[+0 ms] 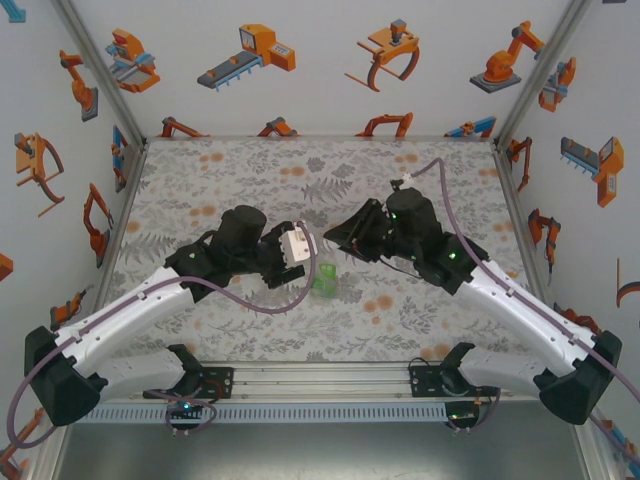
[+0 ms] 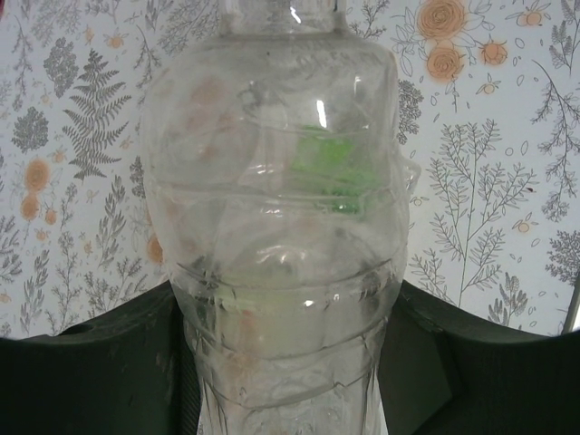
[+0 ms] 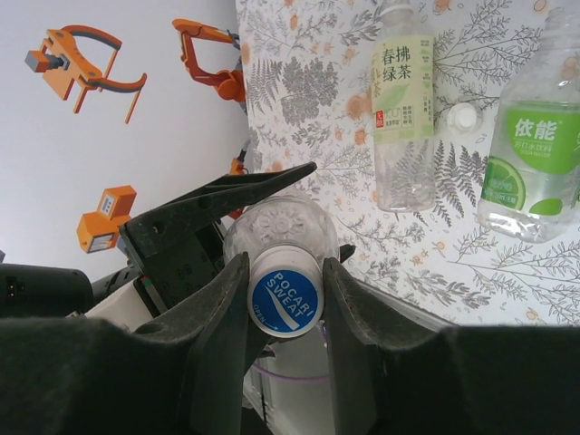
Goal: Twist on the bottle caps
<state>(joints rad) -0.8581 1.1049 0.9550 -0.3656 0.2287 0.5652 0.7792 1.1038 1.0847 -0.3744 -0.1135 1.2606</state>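
Observation:
My left gripper is shut on the unlabelled clear bottle, its dark fingers pressing both sides of the body. A blue cap printed POCARI SWEAT sits on that bottle's neck. My right gripper is shut on the cap, one finger touching each side. Over the table's middle, the left gripper and right gripper meet. The pale yellow-labelled bottle and the green-labelled bottle lie on the table, a white cap between them. The greenish cap is out of view.
A floral mat covers the table, with walls printed with robot pictures on three sides. Green plastic shows just below the two grippers. Purple cables trail along both arms.

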